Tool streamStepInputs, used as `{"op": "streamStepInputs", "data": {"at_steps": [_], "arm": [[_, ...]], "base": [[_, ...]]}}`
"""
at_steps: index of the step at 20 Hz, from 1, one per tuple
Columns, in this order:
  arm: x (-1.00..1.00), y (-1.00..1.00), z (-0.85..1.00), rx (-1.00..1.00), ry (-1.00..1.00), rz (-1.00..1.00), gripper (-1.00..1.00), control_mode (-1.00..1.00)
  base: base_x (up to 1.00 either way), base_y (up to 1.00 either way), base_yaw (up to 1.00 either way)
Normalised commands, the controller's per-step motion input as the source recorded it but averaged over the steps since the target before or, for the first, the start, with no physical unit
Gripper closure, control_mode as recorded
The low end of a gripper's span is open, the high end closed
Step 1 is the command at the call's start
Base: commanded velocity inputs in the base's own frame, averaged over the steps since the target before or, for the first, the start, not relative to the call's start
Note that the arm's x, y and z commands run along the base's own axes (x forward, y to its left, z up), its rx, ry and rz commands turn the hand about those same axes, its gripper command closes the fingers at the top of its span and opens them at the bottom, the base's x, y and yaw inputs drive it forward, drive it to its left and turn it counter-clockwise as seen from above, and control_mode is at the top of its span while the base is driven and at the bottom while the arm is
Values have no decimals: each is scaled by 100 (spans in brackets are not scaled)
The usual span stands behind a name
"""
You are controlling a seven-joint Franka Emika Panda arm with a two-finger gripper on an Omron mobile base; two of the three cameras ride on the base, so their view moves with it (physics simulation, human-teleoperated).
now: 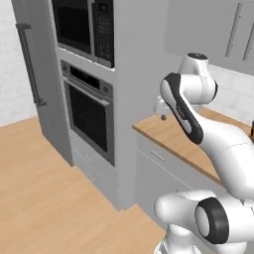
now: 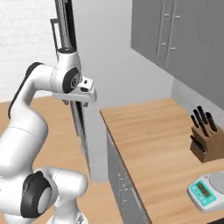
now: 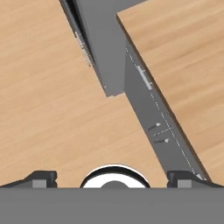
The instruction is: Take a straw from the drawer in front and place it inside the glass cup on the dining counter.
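Overhead, we are looking down along the gripper (image 3: 113,178), its fingertips (image 3: 41,178) standing wide apart and grasping nothing, above a pale wood-plank floor (image 3: 48,109). A wood-topped wall counter (image 2: 153,140) is running along grey cabinets, carrying a knife block (image 2: 204,140) and a kitchen scale (image 2: 205,188). Beside it, a tall grey column is housing a microwave (image 1: 84,25) over a dark-glass oven (image 1: 89,114). We are seeing the drawer (image 1: 158,155) just under the counter's edge: a flat light grey front with a small bar handle, sitting shut and flush with its neighbours.
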Motion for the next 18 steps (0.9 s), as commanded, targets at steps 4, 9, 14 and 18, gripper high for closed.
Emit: {"op": "streamStepInputs", "data": {"at_steps": [4, 9, 14, 18], "arm": [[0, 0, 0, 0, 0, 0, -100, 100], [0, 0, 0, 0, 0, 0, -100, 100], [0, 0, 0, 0, 0, 0, -100, 100], [0, 0, 0, 0, 0, 0, -100, 100]], "base": [[-13, -44, 29], [0, -49, 31], [-3, -48, 27], [-28, -26, 19]]}}
